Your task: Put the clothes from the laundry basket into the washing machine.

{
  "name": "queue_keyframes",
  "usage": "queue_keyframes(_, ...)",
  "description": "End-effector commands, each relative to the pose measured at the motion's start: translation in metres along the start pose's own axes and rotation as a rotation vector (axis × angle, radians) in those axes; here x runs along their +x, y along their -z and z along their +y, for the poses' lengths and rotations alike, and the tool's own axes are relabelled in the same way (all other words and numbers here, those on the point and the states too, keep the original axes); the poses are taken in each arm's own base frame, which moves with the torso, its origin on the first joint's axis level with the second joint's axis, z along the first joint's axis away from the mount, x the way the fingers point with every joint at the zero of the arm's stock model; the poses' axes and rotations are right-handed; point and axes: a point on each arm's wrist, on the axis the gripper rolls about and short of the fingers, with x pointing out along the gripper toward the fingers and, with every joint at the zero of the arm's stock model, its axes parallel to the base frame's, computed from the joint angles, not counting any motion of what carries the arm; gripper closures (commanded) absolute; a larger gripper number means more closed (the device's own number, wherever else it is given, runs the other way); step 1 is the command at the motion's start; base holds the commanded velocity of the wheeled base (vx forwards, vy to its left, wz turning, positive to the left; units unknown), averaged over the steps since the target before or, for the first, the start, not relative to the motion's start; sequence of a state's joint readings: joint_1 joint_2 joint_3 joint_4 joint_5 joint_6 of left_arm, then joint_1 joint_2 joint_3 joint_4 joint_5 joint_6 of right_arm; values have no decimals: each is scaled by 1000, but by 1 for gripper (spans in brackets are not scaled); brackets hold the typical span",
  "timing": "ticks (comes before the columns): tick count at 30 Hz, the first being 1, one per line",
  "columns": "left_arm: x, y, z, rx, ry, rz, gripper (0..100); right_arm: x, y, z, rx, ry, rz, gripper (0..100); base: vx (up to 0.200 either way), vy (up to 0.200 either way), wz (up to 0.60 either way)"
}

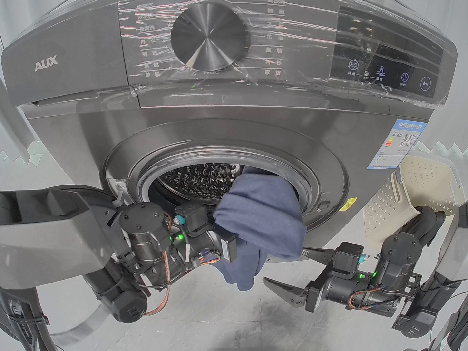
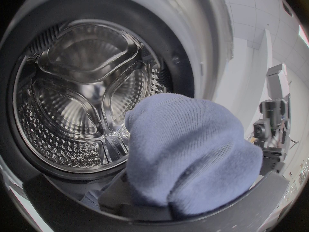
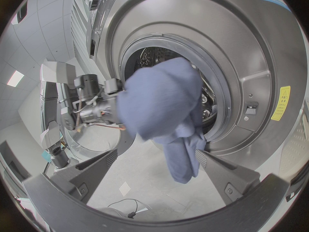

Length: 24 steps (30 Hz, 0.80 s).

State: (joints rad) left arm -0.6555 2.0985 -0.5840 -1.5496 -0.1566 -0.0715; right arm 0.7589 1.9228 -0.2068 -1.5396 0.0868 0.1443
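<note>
A dark blue garment (image 1: 263,215) hangs bunched over my left gripper (image 1: 239,240) at the lower edge of the washing machine's round opening (image 1: 312,191). The cloth covers the fingers; the gripper is shut on it. In the left wrist view the blue garment (image 2: 190,152) sits just before the steel drum (image 2: 74,97). Its tail (image 3: 182,161) dangles outside the opening above the floor. My right gripper (image 1: 295,271) stands open and holds nothing, low and to the right of the garment. One of its fingers (image 3: 222,174) lies close to the tail.
The cream perforated laundry basket (image 1: 414,186) stands at the right beside the machine. The open door (image 3: 90,139) swings out on the left, behind my left arm. Grey floor (image 1: 234,318) lies below both grippers. The control panel with its dial (image 1: 208,36) is above.
</note>
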Motion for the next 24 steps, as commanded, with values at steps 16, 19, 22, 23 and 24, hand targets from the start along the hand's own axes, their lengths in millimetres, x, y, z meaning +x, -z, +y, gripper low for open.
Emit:
queue_keyframes(16, 86, 45, 60, -19, -152, -120, 100, -1, 1, 4, -1, -17, 6, 0, 0, 0, 0)
queue_keyframes(19, 104, 42, 73, -10, -185, -183, 100, -1, 2, 5, -2, -18, 8, 0, 0, 0, 0)
queue_keyframes(22, 116, 34, 82, -8, -240, -210, 100, 0, 3, 5, -1, -18, 12, 0, 0, 0, 0)
queue_keyframes(23, 119, 32, 85, -8, -254, -210, 100, 0, 3, 5, -1, -18, 11, 0, 0, 0, 0)
queue_keyframes(24, 119, 32, 85, -8, -254, -210, 100, 0, 3, 5, -1, -18, 11, 0, 0, 0, 0)
